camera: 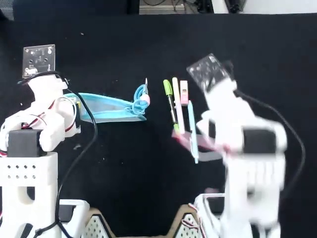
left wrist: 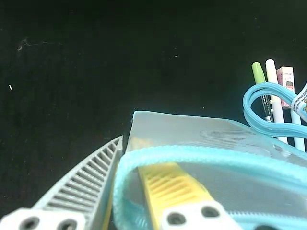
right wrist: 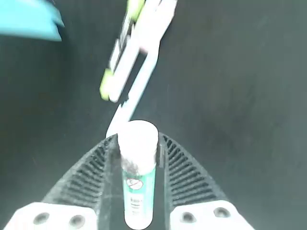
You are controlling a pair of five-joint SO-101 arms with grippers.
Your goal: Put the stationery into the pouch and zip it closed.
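The teal mesh pouch lies left of centre, its looped zip pull at its right end. My left gripper is shut on the pouch's left edge; in the left wrist view the yellow finger sits inside the pouch and the grey finger outside. A green marker, a white pen and a pink eraser lie side by side right of the pouch. My right gripper is shut on a white-capped green glue stick, held just in front of them.
Black cloth covers the table. The two arm bases stand at the front left and front right. Open cloth lies between them and behind the pouch.
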